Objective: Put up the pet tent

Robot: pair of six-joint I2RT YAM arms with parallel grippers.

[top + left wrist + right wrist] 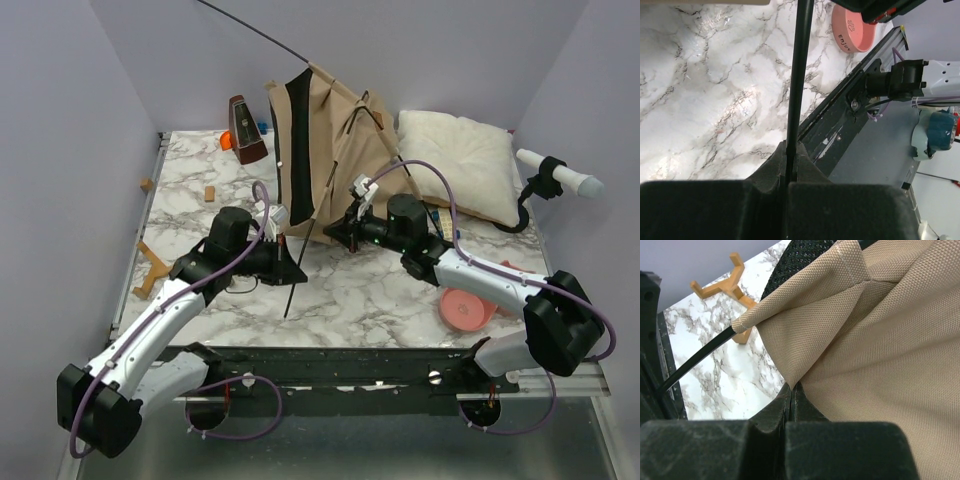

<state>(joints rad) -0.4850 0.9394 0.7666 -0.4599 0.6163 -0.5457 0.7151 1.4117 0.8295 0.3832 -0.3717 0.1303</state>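
- Thin black pole (pixel 799 75) is clamped between closed jaws of left gripper (pixel 789 150).
- Tan pet tent (pixel 880 365) fabric is pinched between closed jaws of right gripper (pixel 791 392).

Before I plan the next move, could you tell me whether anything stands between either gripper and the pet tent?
Nothing visible does. The left gripper is shut on a thin black pole, and the right gripper is shut on the tan fabric of the pet tent.
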